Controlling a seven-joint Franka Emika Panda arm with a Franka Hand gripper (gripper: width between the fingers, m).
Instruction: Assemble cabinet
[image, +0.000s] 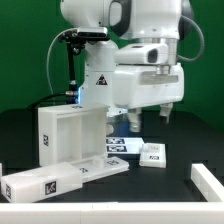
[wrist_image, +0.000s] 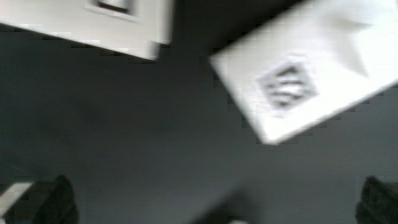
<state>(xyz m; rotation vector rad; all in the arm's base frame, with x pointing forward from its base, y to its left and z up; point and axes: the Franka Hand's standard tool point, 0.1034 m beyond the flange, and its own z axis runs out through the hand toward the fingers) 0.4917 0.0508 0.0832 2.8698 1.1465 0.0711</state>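
Note:
The cabinet lies in loose white tagged pieces on the black table. A large open box piece (image: 60, 135) stands at the exterior view's left. A long block (image: 40, 183) and a flat panel (image: 100, 167) lie in front of it. A small block (image: 153, 155) lies at the right. My gripper (image: 148, 118) hangs above the table behind the small block, open and empty. In the wrist view my gripper (wrist_image: 217, 188) is open wide, with dark fingers (wrist_image: 54, 200) at the frame's edges and bare table between them. A blurred white piece with one tag (wrist_image: 294, 85) lies beyond the fingers.
The marker board (image: 122, 145) lies flat under the arm, between the box piece and the small block. Another white piece (image: 210, 180) sits at the exterior view's right edge. A second white shape (wrist_image: 107, 25) shows in the wrist view; I cannot tell which piece it is.

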